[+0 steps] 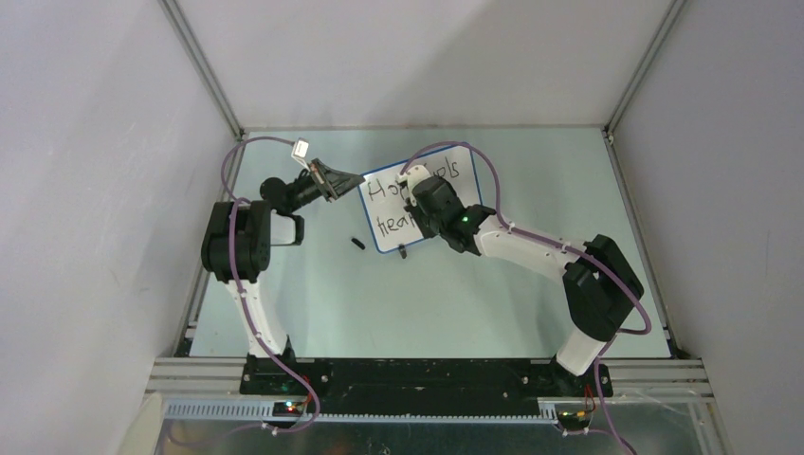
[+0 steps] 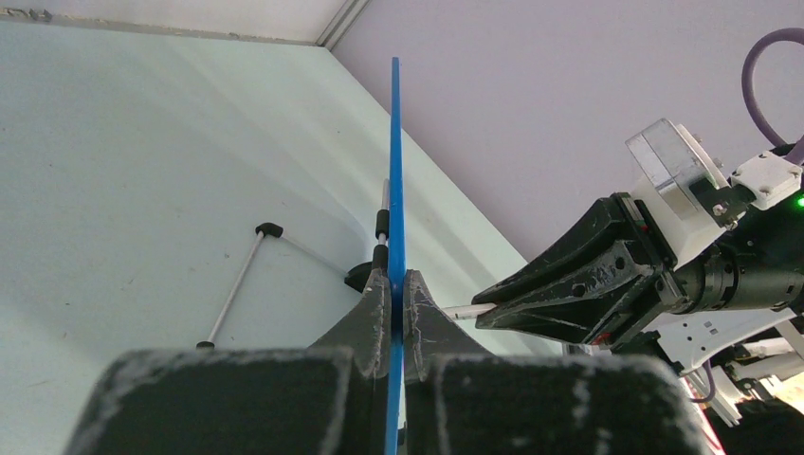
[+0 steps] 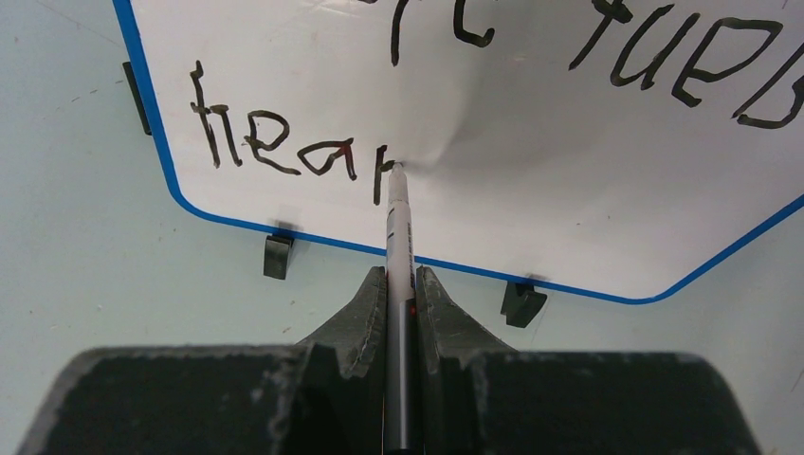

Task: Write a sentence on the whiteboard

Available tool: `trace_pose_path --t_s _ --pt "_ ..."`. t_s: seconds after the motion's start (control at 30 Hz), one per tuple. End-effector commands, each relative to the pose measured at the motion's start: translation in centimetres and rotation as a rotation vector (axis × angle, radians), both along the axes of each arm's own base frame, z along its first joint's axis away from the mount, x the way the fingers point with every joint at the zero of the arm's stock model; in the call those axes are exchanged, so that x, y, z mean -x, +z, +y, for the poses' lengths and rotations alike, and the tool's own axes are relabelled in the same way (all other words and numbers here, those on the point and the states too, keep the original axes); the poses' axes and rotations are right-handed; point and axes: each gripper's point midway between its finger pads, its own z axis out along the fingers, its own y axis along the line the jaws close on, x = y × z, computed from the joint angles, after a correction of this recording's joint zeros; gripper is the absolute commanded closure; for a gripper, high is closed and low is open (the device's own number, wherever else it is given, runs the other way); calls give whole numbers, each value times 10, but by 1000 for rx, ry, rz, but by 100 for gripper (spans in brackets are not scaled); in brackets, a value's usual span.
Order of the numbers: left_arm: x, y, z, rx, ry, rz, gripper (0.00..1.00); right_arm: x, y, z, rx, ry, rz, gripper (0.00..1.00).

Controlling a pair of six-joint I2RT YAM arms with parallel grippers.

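While the left gripper (image 1: 346, 180) pinches the left edge of the whiteboard (image 1: 387, 210), the right gripper (image 3: 400, 280) is closed on a marker (image 3: 398, 227) and presses its tip against the white surface. The left wrist view shows the board's blue frame (image 2: 394, 190) edge-on, squeezed between the two fingers (image 2: 372, 318), with the right gripper (image 2: 488, 313) just beside it on the writing side.

The whiteboard sits toward the far middle of the table (image 1: 427, 303), between the two arms; it does not lie flat but leans. Two black clip feet (image 3: 278, 254) stick out under its near edge.

The sentence (image 3: 275, 142) is partly written in black. The upper line is only partly in view, ending in "fuels". The lower line reads "hea", followed by a started "r". The marker tip touches the board right at that letter. From above, the right arm covers the middle of the writing (image 1: 389, 226).
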Motion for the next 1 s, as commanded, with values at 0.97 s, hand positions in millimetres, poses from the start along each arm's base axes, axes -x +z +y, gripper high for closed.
trace_pose_path --t_s 0.97 --pt "7 9 -8 -13 -46 -66 100 -1 55 -2 -76 -18 -118 100"
